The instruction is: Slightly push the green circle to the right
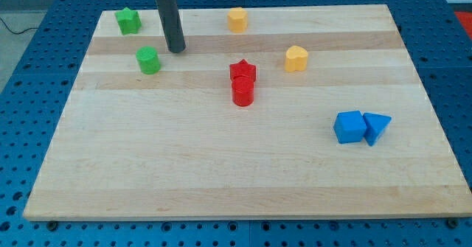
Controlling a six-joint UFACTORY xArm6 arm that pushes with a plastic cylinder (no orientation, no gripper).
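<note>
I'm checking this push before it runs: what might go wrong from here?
1. My tip sits up and to the right of the green circle, the wrong side for a rightward push; swinging round it could knock it.
2. Too long a push would drive it toward the red star and red cylinder.

straight dark grey rod [174, 22]

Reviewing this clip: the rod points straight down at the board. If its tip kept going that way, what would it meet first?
Only the wooden board itself. My tip already sits at the board's surface, just up and to the view's right of the green circle, apart from it. No block lies under the tip, though depth is hard to judge here.
</note>
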